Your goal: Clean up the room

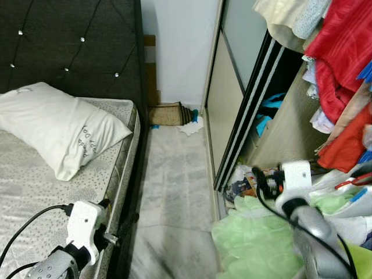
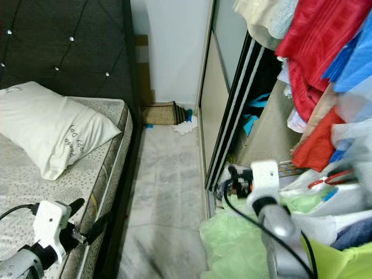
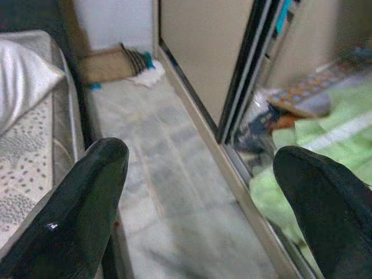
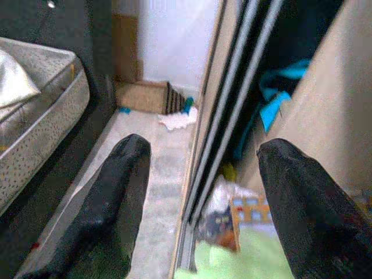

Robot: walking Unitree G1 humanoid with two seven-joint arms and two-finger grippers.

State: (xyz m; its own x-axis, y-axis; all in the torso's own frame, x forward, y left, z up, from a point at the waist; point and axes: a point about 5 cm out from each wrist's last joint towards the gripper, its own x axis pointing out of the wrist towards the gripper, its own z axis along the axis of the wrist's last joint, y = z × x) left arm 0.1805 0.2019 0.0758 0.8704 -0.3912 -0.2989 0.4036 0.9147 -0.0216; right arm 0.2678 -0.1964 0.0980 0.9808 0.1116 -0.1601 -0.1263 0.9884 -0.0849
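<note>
A narrow marble floor strip (image 1: 174, 186) runs between the bed and the wardrobe. At its far end lie a crumpled white cloth (image 1: 190, 127), a brown woven bag (image 1: 167, 114) and a small blue item (image 1: 196, 113). A pile of clothes with a pale green cloth (image 1: 256, 238) spills from the wardrobe foot, with small clutter (image 1: 241, 187) by the door rail. My left gripper (image 1: 116, 214) hangs open over the mattress edge, holding nothing. My right gripper (image 1: 260, 181) is open above the clutter and green cloth, also with nothing in it.
A bed (image 1: 35, 192) with a white pillow (image 1: 58, 128) and a dark tufted headboard (image 1: 70, 40) stands on the left. The sliding wardrobe door (image 1: 229, 110) is partly open. Red, blue and white garments (image 1: 343, 64) hang on the right.
</note>
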